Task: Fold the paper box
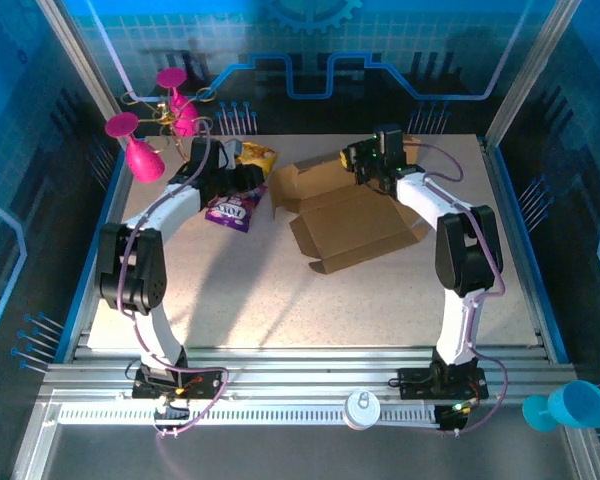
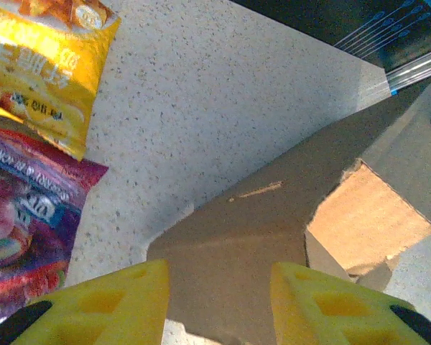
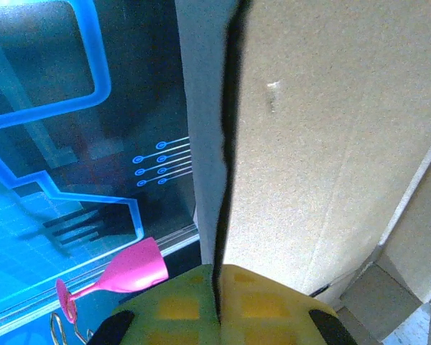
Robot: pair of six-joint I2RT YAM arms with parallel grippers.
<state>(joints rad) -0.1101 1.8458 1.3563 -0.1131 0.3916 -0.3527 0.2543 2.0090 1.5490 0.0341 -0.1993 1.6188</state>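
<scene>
The paper box (image 1: 352,218) lies partly unfolded at mid-table, plain brown cardboard with its flaps spread. My right gripper (image 1: 360,162) is at the box's far edge. In the right wrist view it (image 3: 219,287) is shut on a raised flap seen edge-on, with the box's pale inner panel (image 3: 330,144) to the right. My left gripper (image 1: 248,185) hovers at the box's left side. In the left wrist view it (image 2: 219,302) is open, its yellow fingers (image 2: 122,305) straddling a brown flap (image 2: 251,230) without pressing on it.
A yellow snack packet (image 1: 256,156) and a purple one (image 1: 230,211) lie left of the box, close to my left gripper; both also show in the left wrist view (image 2: 43,65) (image 2: 29,215). Pink goblets (image 1: 145,155) stand at the back left. A blue cup (image 1: 570,405) sits off the table at front right.
</scene>
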